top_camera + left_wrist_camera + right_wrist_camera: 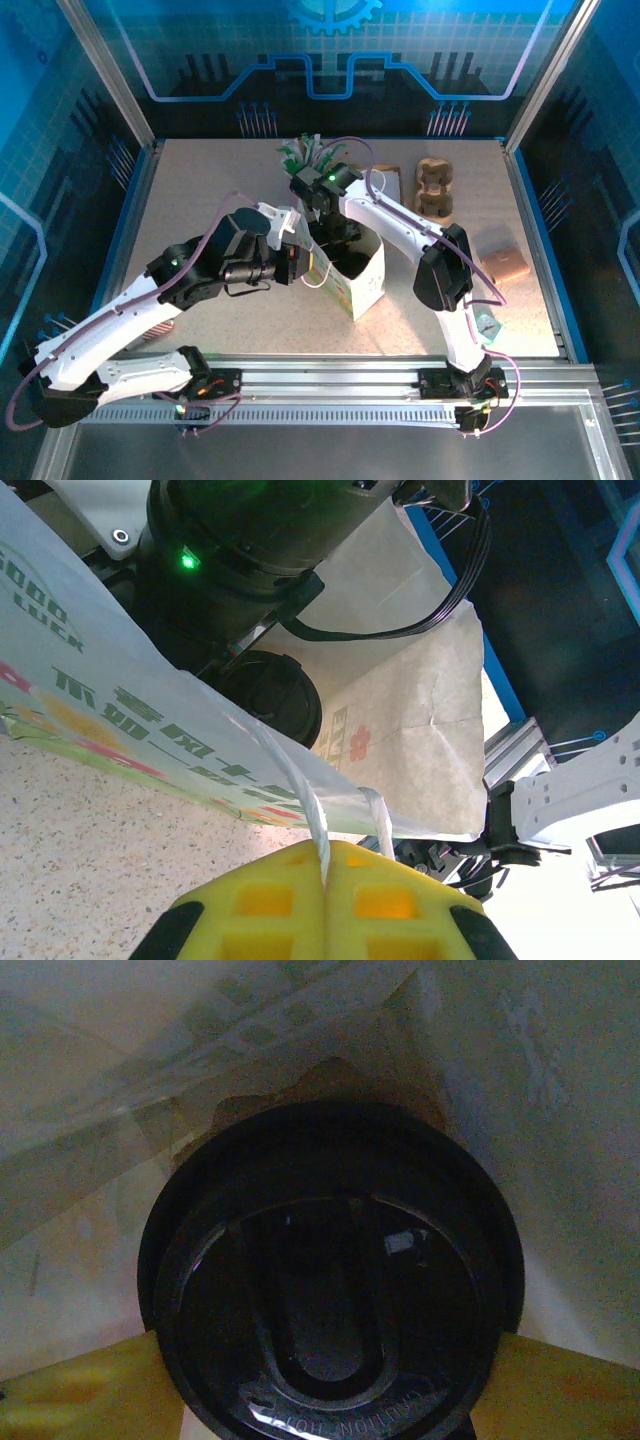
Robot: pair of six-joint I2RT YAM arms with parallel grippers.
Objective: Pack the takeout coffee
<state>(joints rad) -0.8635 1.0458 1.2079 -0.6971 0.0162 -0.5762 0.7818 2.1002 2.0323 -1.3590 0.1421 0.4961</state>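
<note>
The takeout coffee stands inside a white printed paper bag (368, 285) at mid-table. Its black round lid (330, 1280) faces the right wrist camera; the cup's body is hidden beneath it. My right gripper (330, 1405) reaches down into the bag, open, with a yellow finger (80, 1395) on each side of the lid's rim. The lid (272, 695) also shows under the right wrist (250, 540) in the left wrist view. My left gripper (328, 865) is shut on the bag's white twisted handle (308, 805), at the bag's left edge (312, 268).
A plant with green and whitish leaves stands behind the bag. A brown cardboard cup carrier (435, 188) lies at the back right, and a flat tan square (503, 262) lies at the right. The bag's far wall (430, 730) rises close to the right arm.
</note>
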